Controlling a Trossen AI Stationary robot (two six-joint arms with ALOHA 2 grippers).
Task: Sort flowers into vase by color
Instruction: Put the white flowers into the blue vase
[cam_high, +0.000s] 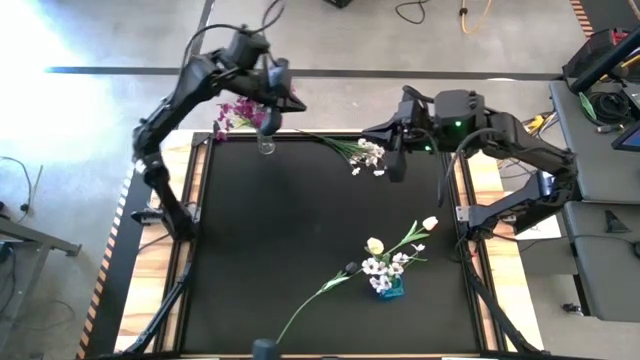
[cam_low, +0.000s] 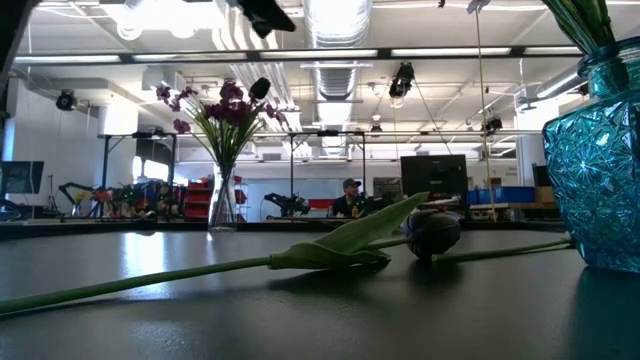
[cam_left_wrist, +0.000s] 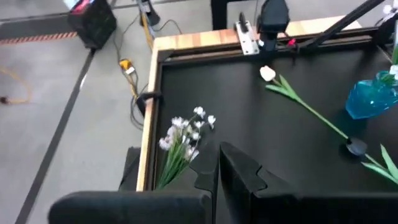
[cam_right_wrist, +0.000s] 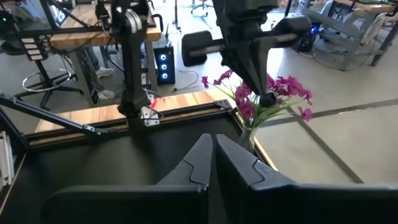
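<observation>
High view is showing the left pincer (cam_high: 268, 118), closed and empty, hanging over the magenta flowers (cam_high: 236, 112) in the far-left-corner clear vase (cam_high: 266, 146), while the right pincer (cam_high: 396, 168), closed, is hovering by the white spray (cam_high: 368, 154), likely the next pick, needing opening first.

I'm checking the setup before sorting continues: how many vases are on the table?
2: a clear glass vase holding magenta flowers at the far edge under the left gripper, and a blue vase with white blossoms nearer.

A robotics lab: concrete floor, ceiling ducts (cam_low: 335, 25), monitors (cam_low: 432, 172), workbenches (cam_right_wrist: 93, 25), floor cables (cam_left_wrist: 134, 59).
</observation>
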